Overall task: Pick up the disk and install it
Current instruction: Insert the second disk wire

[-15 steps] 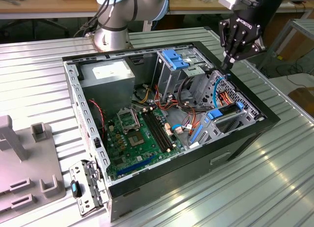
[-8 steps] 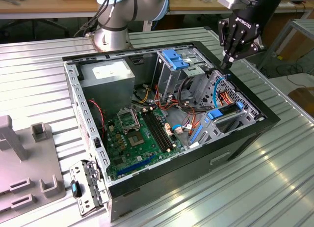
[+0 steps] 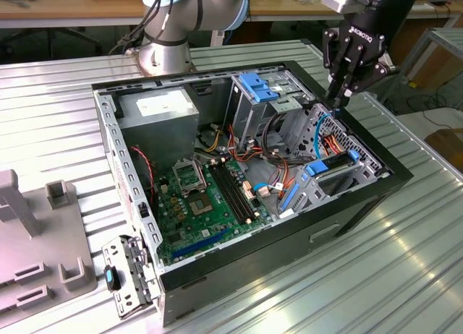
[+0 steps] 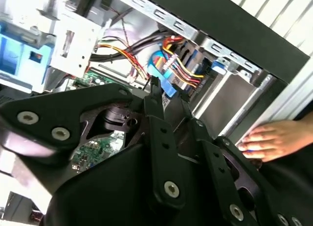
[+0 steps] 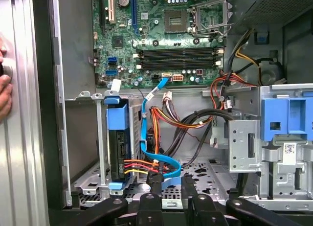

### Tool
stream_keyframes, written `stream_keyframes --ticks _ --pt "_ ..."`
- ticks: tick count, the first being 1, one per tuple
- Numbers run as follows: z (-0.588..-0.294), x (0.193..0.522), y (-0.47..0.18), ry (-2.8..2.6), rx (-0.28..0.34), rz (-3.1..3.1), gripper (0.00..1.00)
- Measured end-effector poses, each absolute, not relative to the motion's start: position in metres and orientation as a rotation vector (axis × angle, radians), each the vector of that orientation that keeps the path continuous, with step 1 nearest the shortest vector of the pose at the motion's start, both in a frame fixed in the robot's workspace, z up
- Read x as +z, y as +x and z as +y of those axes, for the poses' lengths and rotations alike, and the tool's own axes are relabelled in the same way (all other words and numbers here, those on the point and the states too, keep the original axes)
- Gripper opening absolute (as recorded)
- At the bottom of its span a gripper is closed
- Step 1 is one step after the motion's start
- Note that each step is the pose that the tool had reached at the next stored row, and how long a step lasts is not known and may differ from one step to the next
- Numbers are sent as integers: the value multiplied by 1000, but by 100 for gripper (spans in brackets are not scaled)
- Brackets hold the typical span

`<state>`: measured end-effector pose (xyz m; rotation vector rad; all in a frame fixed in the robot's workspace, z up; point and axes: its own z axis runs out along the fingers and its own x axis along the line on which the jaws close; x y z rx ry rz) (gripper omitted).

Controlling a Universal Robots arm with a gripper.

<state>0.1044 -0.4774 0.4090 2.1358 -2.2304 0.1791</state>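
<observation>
Open computer case (image 3: pixel 249 233) lying on the ribbed metal surface (image 3: pixel 405 276), motherboard (image 3: pixel 206 197) exposed. Claw (image 3: pixel 338 101) hanging over the case's far corner at the exterior view's right, fingertips just above the drive cage. Fingers (image 5: pixel 188 187) close together with a narrow gap, nothing between them: released, not clenched on any part. Disk (image 5: pixel 119 147) seated upright in its bay slot, blue carrier framing the dark drive, coloured power wires (image 5: pixel 142 166) and a thin blue cable (image 5: pixel 146 133) running to its connector end. Same disk (image 3: pixel 336 166) low in the cage in the exterior view. A person's hand (image 4: pixel 274 140) off to the side, clear of the case.
</observation>
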Motion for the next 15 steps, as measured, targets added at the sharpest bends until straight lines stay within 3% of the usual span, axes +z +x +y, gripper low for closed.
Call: stream_keyframes --ticks 15 --pt "-477 397 111 1980 243 -2295 30"
